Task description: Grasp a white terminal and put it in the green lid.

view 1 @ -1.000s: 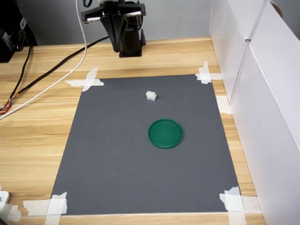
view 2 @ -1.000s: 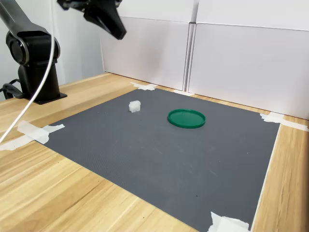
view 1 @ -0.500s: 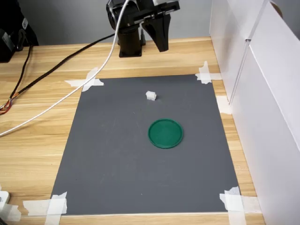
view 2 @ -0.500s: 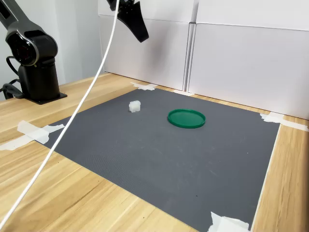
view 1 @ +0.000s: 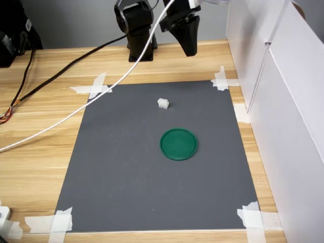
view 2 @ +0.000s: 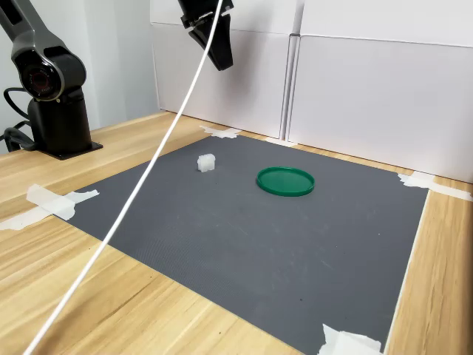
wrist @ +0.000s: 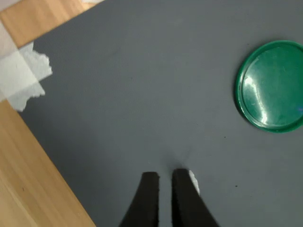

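Motion this past second: I swing the gripper [view 1: 188,46] out high over the mat [view 1: 126,172], jaws nearly closed and empty. White terminal [view 1: 163,103] sits just beyond the green lid [view 1: 178,144], ungrasped.

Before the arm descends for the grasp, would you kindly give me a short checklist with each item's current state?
1. White terminal lies free on the grey mat: ok.
2. Green lid empty, flat on the mat: ok.
3. Terminal and lid apart: ok.
4. Gripper high above the mat, holding nothing: ok.
5. Fingers open enough to straddle the terminal: not ok, nearly together in the wrist view.
6. Gripper directly above the terminal: cannot tell.
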You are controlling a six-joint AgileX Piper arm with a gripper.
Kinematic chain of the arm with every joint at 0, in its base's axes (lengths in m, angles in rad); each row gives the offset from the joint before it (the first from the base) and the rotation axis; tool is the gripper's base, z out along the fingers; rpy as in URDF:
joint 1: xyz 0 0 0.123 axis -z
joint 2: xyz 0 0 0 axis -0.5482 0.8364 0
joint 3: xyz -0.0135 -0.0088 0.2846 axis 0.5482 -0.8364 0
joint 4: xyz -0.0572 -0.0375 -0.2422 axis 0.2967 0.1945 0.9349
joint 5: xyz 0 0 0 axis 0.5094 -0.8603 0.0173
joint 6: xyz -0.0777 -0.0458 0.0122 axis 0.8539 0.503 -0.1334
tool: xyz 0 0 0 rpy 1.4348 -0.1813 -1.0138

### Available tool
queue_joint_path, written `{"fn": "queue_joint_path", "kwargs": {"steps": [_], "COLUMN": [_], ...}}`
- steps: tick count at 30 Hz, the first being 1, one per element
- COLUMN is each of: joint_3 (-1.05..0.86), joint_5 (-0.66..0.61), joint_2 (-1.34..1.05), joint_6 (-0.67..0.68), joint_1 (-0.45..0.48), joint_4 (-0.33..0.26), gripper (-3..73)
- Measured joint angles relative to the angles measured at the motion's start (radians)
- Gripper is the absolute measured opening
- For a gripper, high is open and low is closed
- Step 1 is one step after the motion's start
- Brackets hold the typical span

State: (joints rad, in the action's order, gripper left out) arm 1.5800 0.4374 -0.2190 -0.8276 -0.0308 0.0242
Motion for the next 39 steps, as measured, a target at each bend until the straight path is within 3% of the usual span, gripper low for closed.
{"fn": "queue_joint_path", "kwargs": {"steps": [3, 8, 13, 26, 33, 39], "joint_3": [0.044, 0.081, 0.086, 0.089, 0.088, 0.004], "joint_5": [-0.041, -0.053, -0.067, -0.067, -0.037, 0.08], "joint_2": [0.046, 0.097, 0.137, 0.289, 0.381, 0.398], "joint_6": [0.013, 0.018, 0.031, 0.16, 0.23, 0.244], "joint_1": [0.0, 0.0, 0.0, 0.107, 0.107, 0.107], "joint_4": [0.025, 0.051, 0.06, 0.102, 0.044, 0.057], "gripper": [20.6, 45.1, 59.1, 61.6, 61.6, 61.6]}}
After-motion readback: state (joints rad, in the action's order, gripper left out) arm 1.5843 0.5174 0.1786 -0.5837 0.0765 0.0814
